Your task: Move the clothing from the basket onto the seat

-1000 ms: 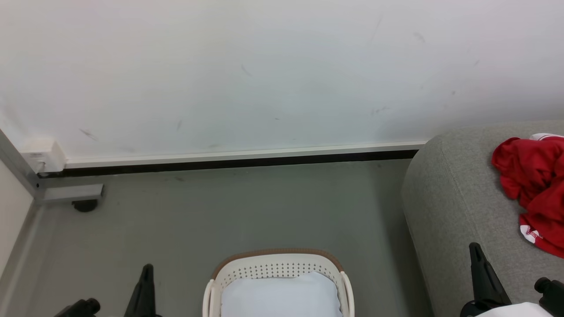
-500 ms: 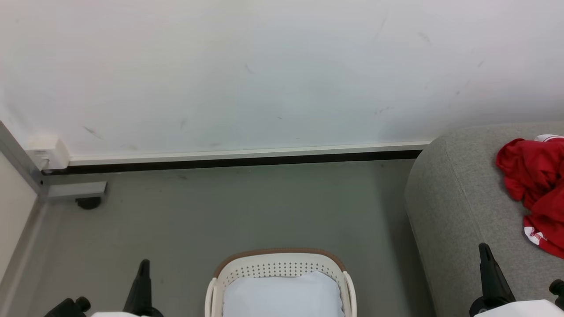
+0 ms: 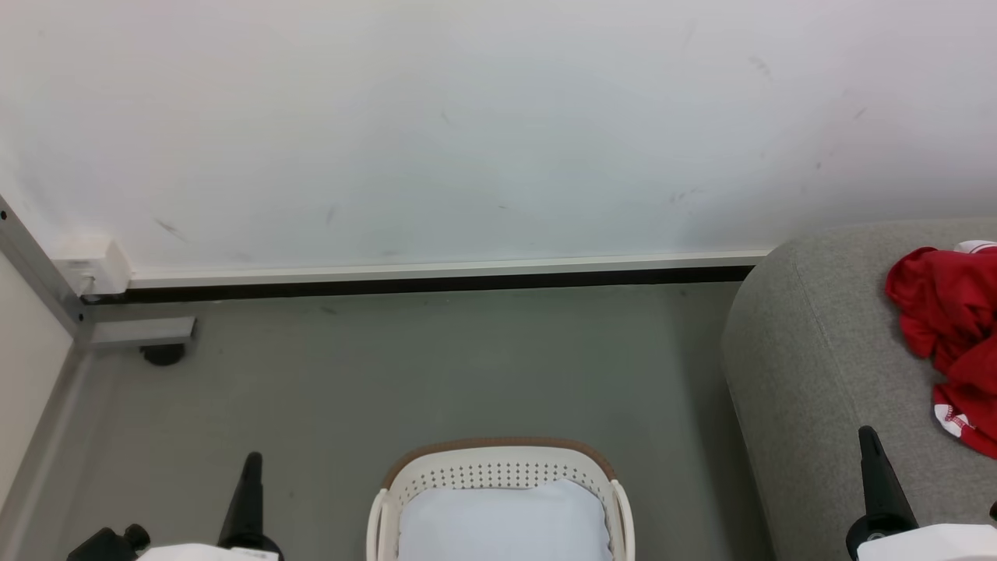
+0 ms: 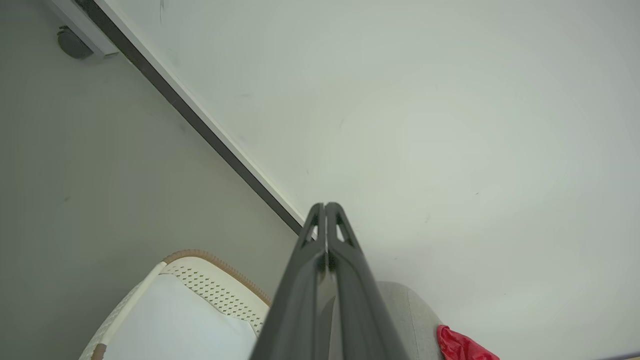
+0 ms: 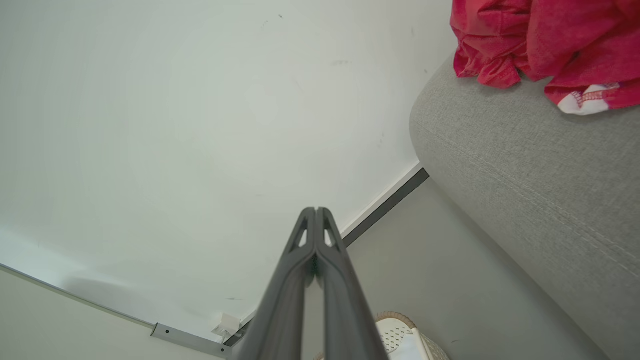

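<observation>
The basket (image 3: pixel 498 447) sits on the grey floor (image 3: pixel 436 366) at the bottom centre of the head view, cut off by the lower edge. Inside it lies a pale blue-white liner (image 3: pixel 502 522), puffed like a cushion, reaching up to the rows of holes in the far side (the brown rim curves just above them).

The clothing (image 3: pixel 952 327) is at the right edge of that frame. It is a crumpled red heap lying on top of the seat (image 3: pixel 810 374), with white trim showing at its top and a white patch at its lower end. The seat stands to the right of the basket, apart from it, with a strip of floor between. Its far end is near the white wall (image 3: pixel 467 117) and the dark skirting strip (image 3: pixel 436 282).

The left claw (image 4: pixel 325 206) has its two dark fingers (image 4: pixel 350 280) pressed together tip to tip, holding nothing. In its wrist view it points toward the wall, with the basket at lower left.

The right claw (image 5: pixel 316 210) is likewise squeezed tight and empty. In its wrist view the seat with the red heap takes the upper right, and the basket peeps in at the bottom edge. In the head view it rises at lower right in front of the seat, below the clothing and apart from it.
</observation>
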`<state>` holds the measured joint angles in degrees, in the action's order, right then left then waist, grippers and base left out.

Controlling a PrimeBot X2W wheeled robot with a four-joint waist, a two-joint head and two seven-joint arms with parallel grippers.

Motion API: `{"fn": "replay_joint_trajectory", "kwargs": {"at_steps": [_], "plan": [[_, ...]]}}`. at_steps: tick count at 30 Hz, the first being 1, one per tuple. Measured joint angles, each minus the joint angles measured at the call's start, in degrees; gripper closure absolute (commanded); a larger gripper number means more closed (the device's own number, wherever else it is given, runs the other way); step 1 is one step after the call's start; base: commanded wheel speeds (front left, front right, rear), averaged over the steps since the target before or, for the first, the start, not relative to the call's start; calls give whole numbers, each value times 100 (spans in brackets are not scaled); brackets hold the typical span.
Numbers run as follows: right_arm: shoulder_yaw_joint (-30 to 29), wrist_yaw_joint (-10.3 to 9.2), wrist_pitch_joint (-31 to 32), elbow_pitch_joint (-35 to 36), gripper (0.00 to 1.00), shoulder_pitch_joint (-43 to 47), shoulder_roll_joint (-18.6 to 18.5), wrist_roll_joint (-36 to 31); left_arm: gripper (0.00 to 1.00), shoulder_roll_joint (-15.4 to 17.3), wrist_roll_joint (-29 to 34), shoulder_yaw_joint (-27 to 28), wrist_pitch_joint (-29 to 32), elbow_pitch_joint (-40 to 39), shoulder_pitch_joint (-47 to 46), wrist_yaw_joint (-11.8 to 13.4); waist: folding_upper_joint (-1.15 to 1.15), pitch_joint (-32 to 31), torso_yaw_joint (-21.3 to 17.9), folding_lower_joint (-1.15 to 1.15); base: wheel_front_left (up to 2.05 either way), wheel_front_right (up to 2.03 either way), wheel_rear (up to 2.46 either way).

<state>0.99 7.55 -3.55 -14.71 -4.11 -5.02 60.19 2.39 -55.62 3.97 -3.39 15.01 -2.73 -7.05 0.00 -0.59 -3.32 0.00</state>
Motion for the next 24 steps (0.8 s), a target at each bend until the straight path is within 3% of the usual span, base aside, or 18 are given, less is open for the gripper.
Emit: {"fn": "replay_joint_trajectory", "kwargs": {"at_steps": [24], "plan": [[-279, 0, 366, 19, 100, -54, 81, 1236, 100, 4, -1418, 99, 389, -33, -125, -7, 0, 24, 105, 0, 0, 0, 0]]}}
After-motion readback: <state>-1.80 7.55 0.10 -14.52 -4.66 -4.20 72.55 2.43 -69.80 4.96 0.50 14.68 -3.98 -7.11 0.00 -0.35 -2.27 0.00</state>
